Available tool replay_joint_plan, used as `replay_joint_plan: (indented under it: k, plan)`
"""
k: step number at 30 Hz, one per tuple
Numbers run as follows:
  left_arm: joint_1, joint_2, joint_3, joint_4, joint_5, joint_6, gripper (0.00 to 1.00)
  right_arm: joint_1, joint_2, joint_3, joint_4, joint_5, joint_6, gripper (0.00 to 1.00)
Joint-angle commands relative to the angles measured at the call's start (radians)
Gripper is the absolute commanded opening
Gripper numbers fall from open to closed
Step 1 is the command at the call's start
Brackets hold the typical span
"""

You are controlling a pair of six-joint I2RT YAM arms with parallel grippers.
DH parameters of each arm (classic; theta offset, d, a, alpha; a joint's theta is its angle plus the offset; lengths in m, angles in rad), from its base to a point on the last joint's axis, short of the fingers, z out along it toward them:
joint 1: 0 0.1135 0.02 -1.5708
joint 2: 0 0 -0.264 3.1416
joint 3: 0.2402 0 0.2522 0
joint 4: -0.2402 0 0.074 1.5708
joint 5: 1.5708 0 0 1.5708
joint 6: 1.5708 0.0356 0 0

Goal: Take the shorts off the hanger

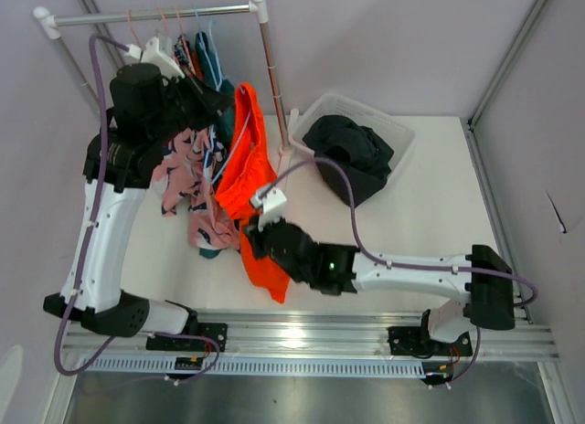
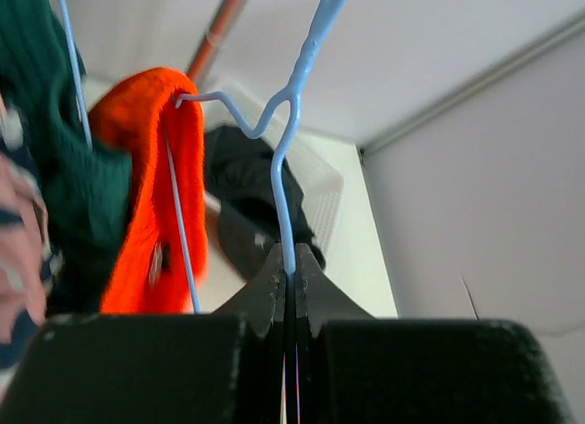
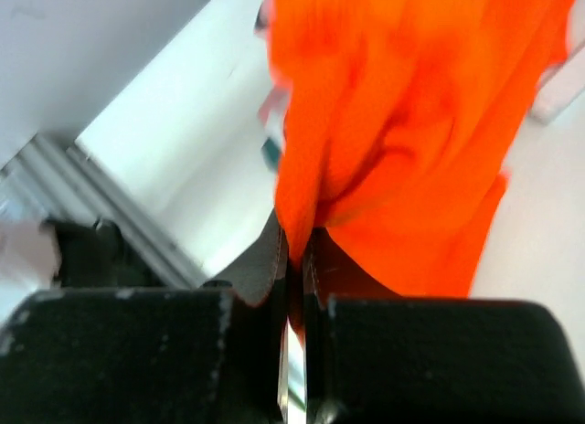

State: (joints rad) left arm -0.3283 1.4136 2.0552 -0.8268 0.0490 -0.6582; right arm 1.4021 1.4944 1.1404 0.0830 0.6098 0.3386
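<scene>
Left gripper [image 2: 291, 285] pinched tight on blue hanger [image 2: 284, 177] wire. Right gripper [image 3: 292, 259] clamps orange shorts [image 3: 402, 122] partway down; cloth runs lengthwise up and ahead of it toward the hanger.

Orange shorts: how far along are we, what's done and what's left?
Done: black shorts lie in the basket. In hand: left pincer is shut on the blue hanger, right pincer is shut on the orange shorts, which still drape over the hanger's arm. Left: pull them free; pink printed shorts and teal shorts still hang at the rail.
</scene>
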Motion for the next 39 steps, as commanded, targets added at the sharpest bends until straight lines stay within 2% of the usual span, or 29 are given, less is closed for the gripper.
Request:
replay_joint_plan:
  k: [1,4,5,6,8,13,15,18,22,29,32,35,36,39]
  plan:
    - [-0.023,-0.158,-0.137,0.124,0.106,-0.063,0.00,-0.135,0.047,0.221,0.048,-0.076,-0.154,0.00]
    - [-0.035,-0.266,-0.242,0.063,0.098,-0.081,0.00,-0.268,0.098,0.413,0.014,-0.116,-0.240,0.00]
    - [-0.040,-0.300,-0.324,0.066,0.107,-0.089,0.00,-0.303,0.107,0.464,-0.003,-0.125,-0.251,0.00]
    - [-0.043,-0.330,-0.354,0.090,0.132,-0.095,0.00,-0.374,0.121,0.552,-0.015,-0.133,-0.259,0.00]
    - [-0.051,-0.401,-0.404,0.091,0.149,-0.106,0.00,-0.446,0.124,0.626,-0.029,-0.156,-0.285,0.00]
    - [-0.055,-0.461,-0.417,0.040,0.146,-0.058,0.00,-0.699,0.168,0.879,-0.028,-0.232,-0.296,0.00]
    - [-0.055,-0.484,-0.447,0.041,0.144,-0.051,0.00,-0.762,0.200,0.944,-0.011,-0.264,-0.319,0.00]
    - [-0.055,-0.505,-0.512,0.078,0.175,-0.052,0.00,-0.871,0.289,1.077,0.006,-0.291,-0.332,0.00]
    - [-0.055,-0.507,-0.575,0.116,0.193,-0.054,0.00,-0.997,0.446,1.255,-0.064,-0.327,-0.300,0.00]
    - [-0.057,-0.476,-0.612,0.169,0.184,-0.041,0.00,-1.069,0.494,1.119,0.009,-0.410,-0.262,0.00]
    - [-0.057,-0.440,-0.615,0.198,0.180,-0.038,0.00,-1.077,0.484,0.997,0.044,-0.438,-0.221,0.00]
    - [-0.063,-0.384,-0.577,0.227,0.169,-0.035,0.00,-1.068,0.420,0.756,0.144,-0.464,-0.184,0.00]
    - [-0.064,-0.365,-0.561,0.216,0.145,-0.023,0.00,-1.060,0.370,0.611,0.205,-0.467,-0.170,0.00]
    - [-0.067,-0.289,-0.469,0.203,0.105,0.009,0.00,-1.036,0.269,0.403,0.309,-0.453,-0.118,0.00]
